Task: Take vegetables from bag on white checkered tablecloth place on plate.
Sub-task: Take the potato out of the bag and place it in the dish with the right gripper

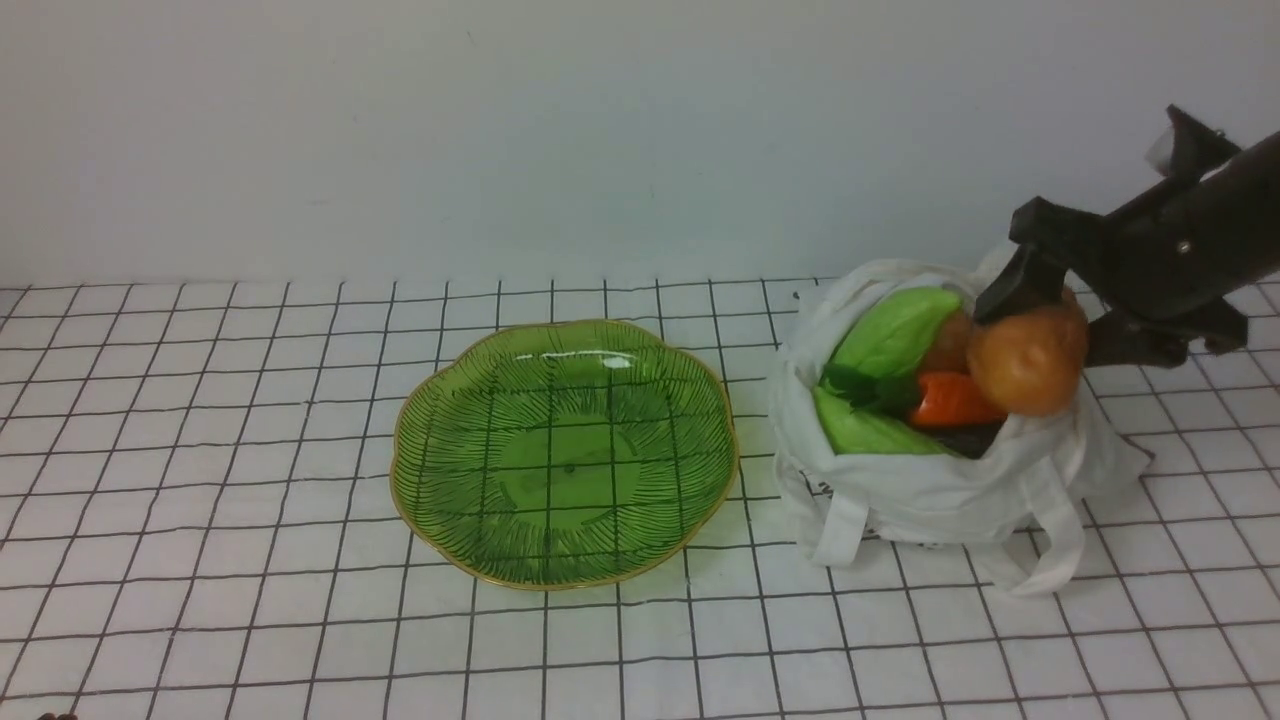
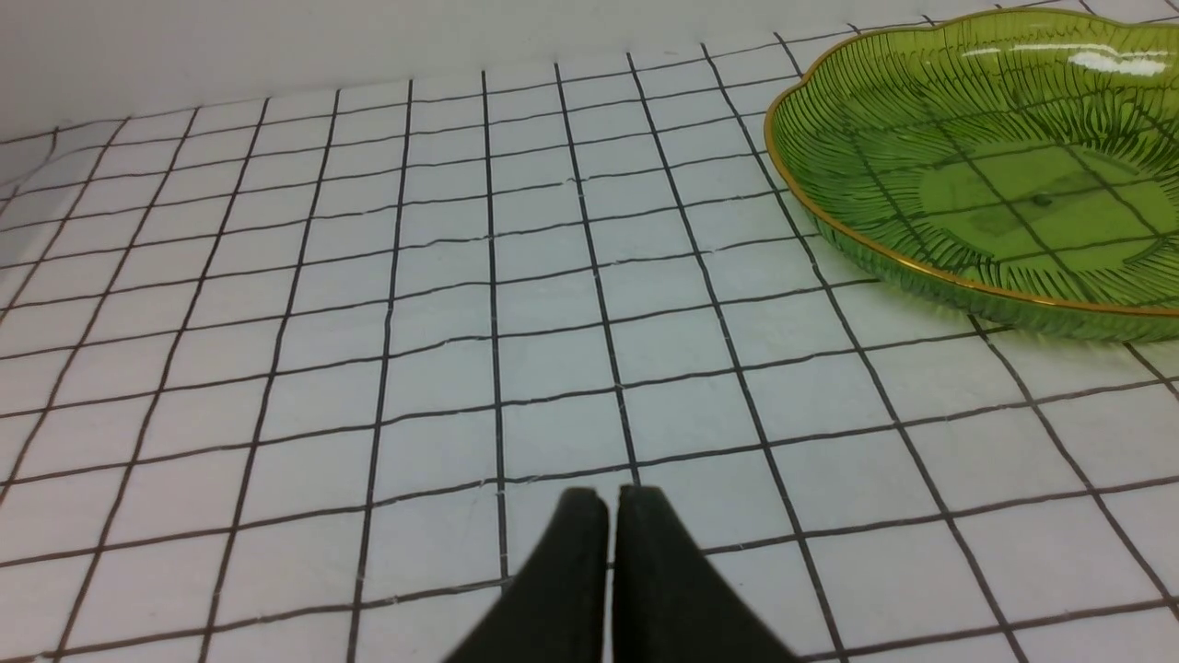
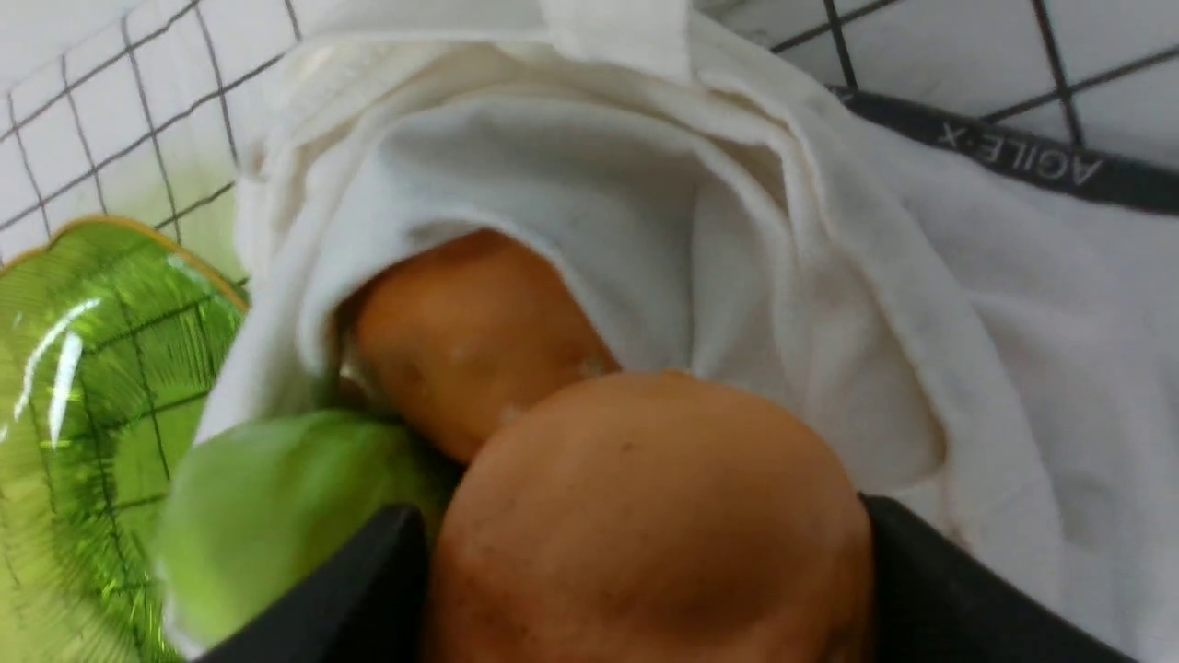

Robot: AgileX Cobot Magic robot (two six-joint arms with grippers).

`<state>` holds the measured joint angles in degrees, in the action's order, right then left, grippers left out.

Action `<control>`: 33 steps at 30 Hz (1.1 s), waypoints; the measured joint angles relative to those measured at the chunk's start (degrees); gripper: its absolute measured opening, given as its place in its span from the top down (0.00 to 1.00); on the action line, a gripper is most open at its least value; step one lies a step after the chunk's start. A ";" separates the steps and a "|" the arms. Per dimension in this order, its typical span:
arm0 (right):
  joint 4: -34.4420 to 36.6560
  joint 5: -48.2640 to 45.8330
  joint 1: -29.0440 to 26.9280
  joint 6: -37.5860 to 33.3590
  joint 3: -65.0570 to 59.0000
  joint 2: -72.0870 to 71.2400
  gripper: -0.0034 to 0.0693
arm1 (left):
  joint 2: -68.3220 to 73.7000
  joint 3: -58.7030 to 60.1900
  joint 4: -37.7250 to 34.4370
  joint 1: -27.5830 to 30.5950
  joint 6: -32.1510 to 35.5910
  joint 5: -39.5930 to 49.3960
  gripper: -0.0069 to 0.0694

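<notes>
The white cloth bag (image 1: 930, 490) sits on the checkered tablecloth (image 1: 200, 480) at the right, open at the top. In it lie light-green leafy pieces (image 1: 890, 330), an orange carrot (image 1: 950, 400) and a small tan round one (image 3: 461, 341). My right gripper (image 1: 1035, 345) is shut on the brown potato (image 1: 1030, 360) and holds it at the bag's mouth; the potato (image 3: 645, 525) fills the right wrist view between the two black fingers. The green plate (image 1: 565, 450) lies empty left of the bag. My left gripper (image 2: 612, 516) is shut and empty above bare cloth, left of the plate (image 2: 976, 166).
A plain white wall stands behind the table. The bag's strap handles (image 1: 1050, 540) hang loose onto the cloth in front of it. A dark band with lettering (image 3: 1022, 157) lies on the cloth beside the bag in the right wrist view.
</notes>
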<state>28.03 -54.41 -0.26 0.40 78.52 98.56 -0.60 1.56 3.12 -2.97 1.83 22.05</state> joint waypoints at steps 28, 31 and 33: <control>-10.65 14.66 36.65 -0.40 9.82 8.80 0.24 | 0.00 0.00 0.00 0.00 0.00 0.00 0.92; -11.05 16.58 36.88 0.43 9.82 14.12 0.24 | 0.00 0.00 0.00 0.00 0.00 0.00 0.92; -11.19 17.03 36.88 0.43 9.82 15.74 0.24 | 0.00 0.00 0.00 0.00 0.00 0.00 0.92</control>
<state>16.84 -37.38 36.62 0.83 88.34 114.30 -0.60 1.56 3.12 -2.97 1.83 22.05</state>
